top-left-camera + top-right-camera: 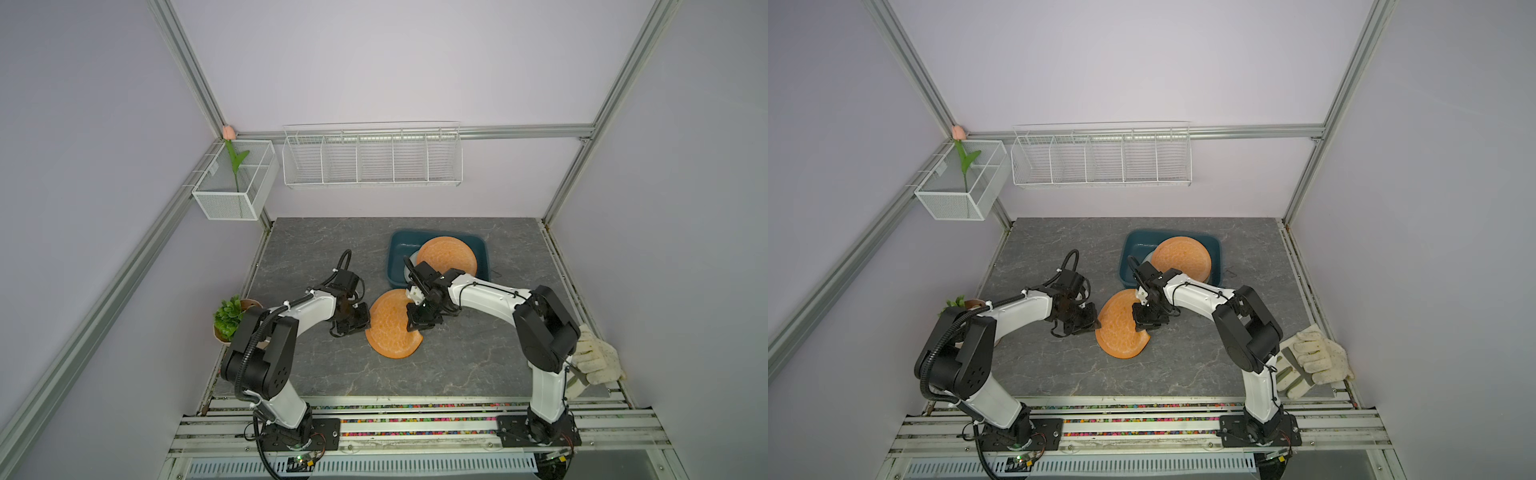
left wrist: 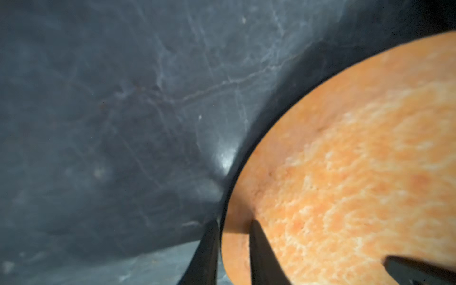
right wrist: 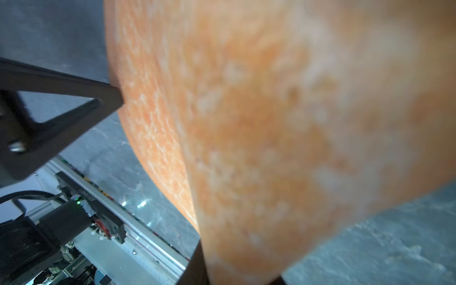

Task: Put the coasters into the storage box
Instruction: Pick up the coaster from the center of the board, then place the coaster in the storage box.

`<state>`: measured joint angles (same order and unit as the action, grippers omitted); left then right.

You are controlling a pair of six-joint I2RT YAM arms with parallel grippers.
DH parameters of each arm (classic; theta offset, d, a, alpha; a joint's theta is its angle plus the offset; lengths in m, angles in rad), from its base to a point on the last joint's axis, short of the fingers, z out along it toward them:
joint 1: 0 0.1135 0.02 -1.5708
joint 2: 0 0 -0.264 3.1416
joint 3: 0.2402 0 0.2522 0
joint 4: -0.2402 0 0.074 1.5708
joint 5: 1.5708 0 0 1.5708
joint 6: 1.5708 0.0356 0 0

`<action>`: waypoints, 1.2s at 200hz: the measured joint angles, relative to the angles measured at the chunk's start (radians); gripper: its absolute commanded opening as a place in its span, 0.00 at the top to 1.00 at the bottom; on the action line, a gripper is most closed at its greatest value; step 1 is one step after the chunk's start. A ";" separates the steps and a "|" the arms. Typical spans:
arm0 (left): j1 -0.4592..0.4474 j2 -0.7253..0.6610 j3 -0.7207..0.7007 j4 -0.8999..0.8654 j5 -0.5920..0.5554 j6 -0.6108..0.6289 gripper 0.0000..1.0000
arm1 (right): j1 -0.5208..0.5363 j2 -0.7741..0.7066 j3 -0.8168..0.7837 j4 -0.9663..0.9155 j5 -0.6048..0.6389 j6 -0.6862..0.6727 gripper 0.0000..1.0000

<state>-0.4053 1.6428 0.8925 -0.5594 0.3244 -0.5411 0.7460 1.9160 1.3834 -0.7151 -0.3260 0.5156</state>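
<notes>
Left gripper [image 1: 365, 325]: arm bent low over table, fingers slightly apart astride orange coaster [image 1: 390, 337] rim. Right gripper [image 1: 415, 329]: wrist pointing down, fingers clamped on coaster's opposite edge.

Dark grey marble-look tabletop [image 1: 332, 257], pale veins, running wall to wall. Teal storage box [image 1: 395, 264] sits toward back, right of centre. Orange coaster [image 1: 388, 328] mid-table, just in front of box. Left wrist view shows dark shadow under its rim, so can't tell if it lies flat. Small potted plant [image 1: 227, 316] at left edge. White work gloves [image 1: 596, 359] at right front corner.
</notes>
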 measured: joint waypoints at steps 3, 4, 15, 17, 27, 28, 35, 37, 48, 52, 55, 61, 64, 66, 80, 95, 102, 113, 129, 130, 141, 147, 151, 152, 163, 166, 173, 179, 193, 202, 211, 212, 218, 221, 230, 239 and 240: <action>-0.002 -0.003 -0.001 -0.005 0.002 -0.008 0.63 | 0.000 -0.010 0.000 -0.005 -0.001 -0.001 0.88; -0.002 -0.003 -0.002 -0.005 0.001 -0.008 0.63 | 0.001 -0.014 0.000 -0.007 -0.001 -0.001 0.88; -0.005 -0.015 -0.005 -0.014 0.007 -0.011 0.58 | 0.001 -0.055 0.000 -0.031 0.000 -0.008 0.89; -0.005 -0.018 -0.006 -0.015 0.007 -0.016 0.57 | 0.001 -0.063 0.000 -0.037 -0.001 -0.008 0.89; -0.005 -0.030 -0.008 -0.018 0.011 -0.018 0.54 | 0.000 -0.100 0.003 -0.063 0.002 -0.016 0.89; -0.005 -0.031 -0.008 -0.018 0.011 -0.021 0.53 | 0.000 -0.105 0.003 -0.068 0.003 -0.016 0.89; -0.005 -0.040 -0.009 -0.019 0.013 -0.025 0.52 | -0.003 -0.127 0.008 -0.090 0.006 -0.021 0.89; -0.005 -0.042 -0.009 -0.019 0.013 -0.029 0.51 | -0.003 -0.134 0.010 -0.097 0.006 -0.023 0.89; -0.005 -0.058 -0.009 -0.016 0.014 -0.032 0.48 | -0.011 -0.164 0.026 -0.134 0.014 -0.031 0.89; -0.005 -0.062 -0.009 -0.016 0.014 -0.034 0.47 | -0.014 -0.172 0.032 -0.144 0.016 -0.033 0.89; -0.005 -0.066 -0.009 -0.015 0.014 -0.035 0.46 | -0.018 -0.180 0.039 -0.155 0.019 -0.037 0.89; -0.005 -0.073 -0.009 -0.014 0.015 -0.035 0.45 | -0.027 -0.192 0.051 -0.171 0.022 -0.042 0.89; -0.005 -0.076 -0.009 -0.014 0.016 -0.040 0.44 | -0.031 -0.197 0.058 -0.180 0.023 -0.044 0.89; -0.005 -0.077 -0.009 -0.014 0.016 -0.039 0.44 | -0.034 -0.199 0.062 -0.184 0.024 -0.045 0.89; -0.005 -0.086 -0.008 -0.011 0.018 -0.042 0.42 | -0.067 -0.216 0.099 -0.220 0.031 -0.057 0.89; -0.005 -0.087 -0.008 -0.003 0.024 -0.043 0.41 | -0.113 -0.220 0.139 -0.240 0.039 -0.070 0.89; -0.005 -0.087 -0.008 0.000 0.025 -0.043 0.40 | -0.134 -0.220 0.157 -0.246 0.042 -0.076 0.89; -0.005 -0.087 -0.008 0.005 0.029 -0.046 0.40 | -0.167 -0.215 0.190 -0.255 0.047 -0.086 0.89; -0.005 -0.087 -0.003 0.006 0.033 -0.047 0.39 | -0.215 -0.192 0.251 -0.261 0.050 -0.103 0.89; -0.005 -0.087 -0.003 0.006 0.033 -0.047 0.39 | -0.219 -0.189 0.257 -0.261 0.051 -0.104 0.89; -0.005 -0.087 0.003 0.008 0.035 -0.048 0.39 | -0.248 -0.160 0.298 -0.256 0.052 -0.113 0.89; -0.005 -0.087 0.007 0.008 0.036 -0.049 0.39 | -0.262 -0.142 0.318 -0.250 0.053 -0.117 0.89; -0.005 -0.087 0.009 0.009 0.037 -0.049 0.39 | -0.270 -0.129 0.329 -0.246 0.053 -0.119 0.89; -0.005 -0.087 0.010 0.010 0.037 -0.049 0.39 | -0.274 -0.124 0.334 -0.245 0.053 -0.121 0.89; -0.005 -0.087 0.014 0.012 0.039 -0.050 0.39 | -0.300 -0.078 0.368 -0.233 0.051 -0.124 0.89; -0.005 -0.087 0.014 0.013 0.039 -0.050 0.39 | -0.306 -0.065 0.376 -0.228 0.051 -0.125 0.89; -0.005 -0.087 0.015 0.014 0.040 -0.050 0.39 | -0.320 -0.035 0.394 -0.219 0.051 -0.127 0.89; -0.005 -0.087 0.015 0.013 0.039 -0.050 0.39 | -0.334 -0.007 0.410 -0.212 0.052 -0.128 0.89; -0.005 -0.087 0.015 0.014 0.040 -0.051 0.39 | -0.362 0.056 0.443 -0.195 0.053 -0.128 0.89; -0.005 -0.087 0.015 0.015 0.040 -0.053 0.39 | -0.379 0.095 0.464 -0.187 0.053 -0.128 0.88; -0.005 -0.087 0.015 0.017 0.040 -0.055 0.38 | -0.393 0.131 0.484 -0.178 0.056 -0.127 0.88; -0.005 -0.087 0.015 0.017 0.040 -0.055 0.38 | -0.396 0.136 0.489 -0.178 0.056 -0.128 0.88; -0.005 -0.087 0.015 0.018 0.040 -0.058 0.38 | -0.404 0.158 0.502 -0.173 0.056 -0.127 0.88; -0.005 -0.087 0.015 0.019 0.040 -0.058 0.38 | -0.408 0.168 0.506 -0.169 0.056 -0.127 0.88; -0.005 -0.087 0.015 0.022 0.040 -0.058 0.38 | -0.418 0.190 0.512 -0.159 0.056 -0.127 0.88; -0.005 -0.087 0.015 0.024 0.040 -0.060 0.38 | -0.425 0.208 0.515 -0.162 0.056 -0.128 0.88; -0.005 -0.087 0.015 0.024 0.040 -0.061 0.38 | -0.425 0.211 0.517 -0.164 0.056 -0.128 0.88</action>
<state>-0.4107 1.5558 0.9073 -0.5354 0.3641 -0.6018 0.3210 2.1265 1.8999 -0.8787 -0.2703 0.3878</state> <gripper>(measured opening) 0.615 0.150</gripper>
